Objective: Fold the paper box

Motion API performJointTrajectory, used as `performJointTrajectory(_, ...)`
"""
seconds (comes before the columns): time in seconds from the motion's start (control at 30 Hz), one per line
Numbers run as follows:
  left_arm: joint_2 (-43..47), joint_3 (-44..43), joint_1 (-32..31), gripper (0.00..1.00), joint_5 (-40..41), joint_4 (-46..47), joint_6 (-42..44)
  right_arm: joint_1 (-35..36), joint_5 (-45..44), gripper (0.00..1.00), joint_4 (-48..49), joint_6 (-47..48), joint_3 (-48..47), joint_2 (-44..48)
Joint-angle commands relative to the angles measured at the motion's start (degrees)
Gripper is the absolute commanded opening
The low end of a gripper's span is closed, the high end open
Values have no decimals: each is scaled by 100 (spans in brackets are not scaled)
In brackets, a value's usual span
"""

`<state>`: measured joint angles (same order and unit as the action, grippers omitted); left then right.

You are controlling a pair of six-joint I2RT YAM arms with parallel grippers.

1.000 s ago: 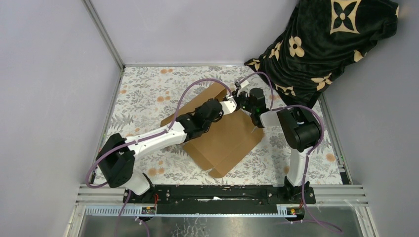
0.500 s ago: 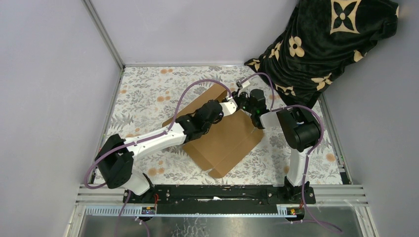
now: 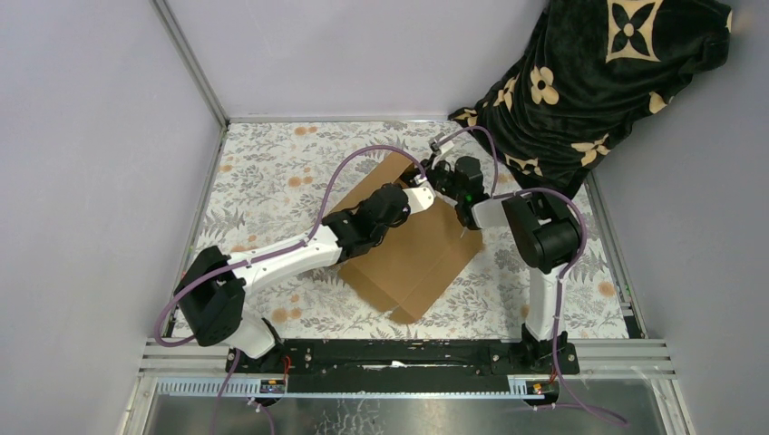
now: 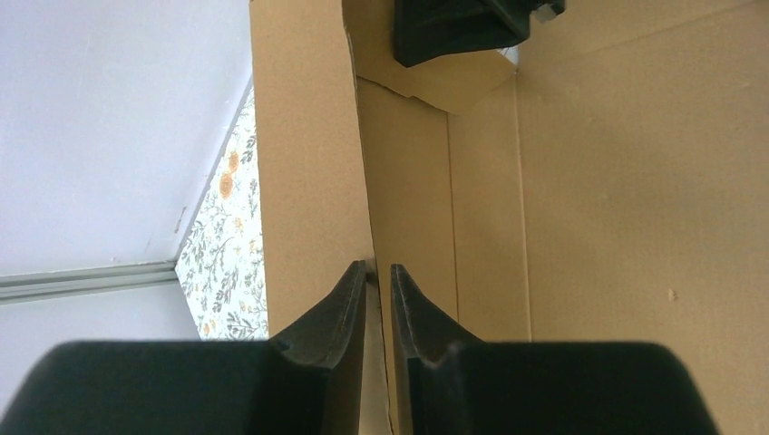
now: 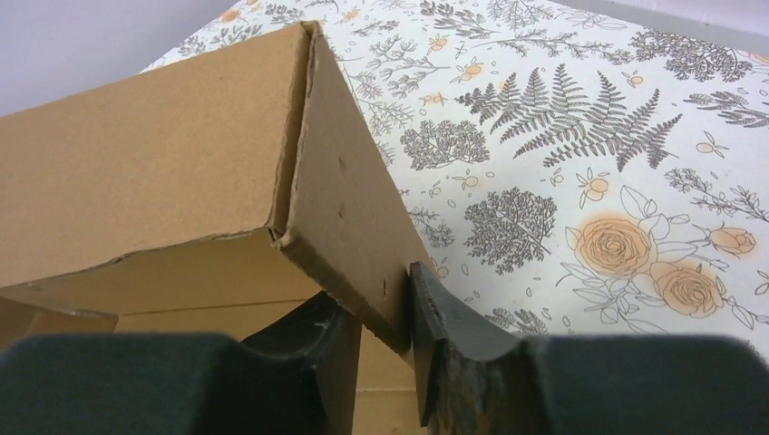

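The paper box is brown corrugated cardboard, lying open on the floral table with its far-left wall raised. My left gripper reaches over it. In the left wrist view its fingers stand nearly together, pinching the upright wall's edge. My right gripper is at the box's far corner, close to the left one. In the right wrist view its jaws straddle the corner of the end flap. The right finger touches the flap and a gap shows on the left side.
A black blanket with beige flowers is heaped at the back right, just beyond the right arm. Floral cloth covers the table. Grey walls enclose the back and both sides. A metal rail runs along the near edge.
The right gripper's jaws have widened around the end flap and its wrist has shifted slightly left. The box has turned a little. The left gripper keeps its pinch.
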<state>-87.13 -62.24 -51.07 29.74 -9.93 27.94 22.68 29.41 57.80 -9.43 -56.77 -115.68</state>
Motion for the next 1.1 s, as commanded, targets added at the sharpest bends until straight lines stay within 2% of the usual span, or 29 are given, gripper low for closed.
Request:
performJointTrajectory(0.0,-23,-25,-29,20,-185,8,-142,176,-191,24,220,-49,-400,-176)
performJointTrajectory(0.1,-44,-52,-32,20,-205,-18,-149,350,-776,15,-119,219,-496,-209)
performJointTrajectory(0.23,-43,-86,-31,20,-222,-56,-164,470,-1471,10,-185,374,-542,-253)
performJointTrajectory(0.33,-24,-87,-23,20,-223,-66,-164,498,-1815,8,-251,440,-545,-205)
performJointTrajectory(0.4,-2,-80,-2,20,-223,-76,-165,509,-1956,11,-286,538,-526,-149)
performJointTrajectory(0.53,53,-56,18,20,-233,-79,-161,510,-2298,11,-243,715,-409,-21)
performJointTrajectory(0.93,301,-153,141,21,-150,-88,-241,510,-2231,8,-486,1201,-228,253)
performJointTrajectory(1.07,787,-304,306,26,-436,-11,-475,509,-2326,8,-682,1550,-29,538)
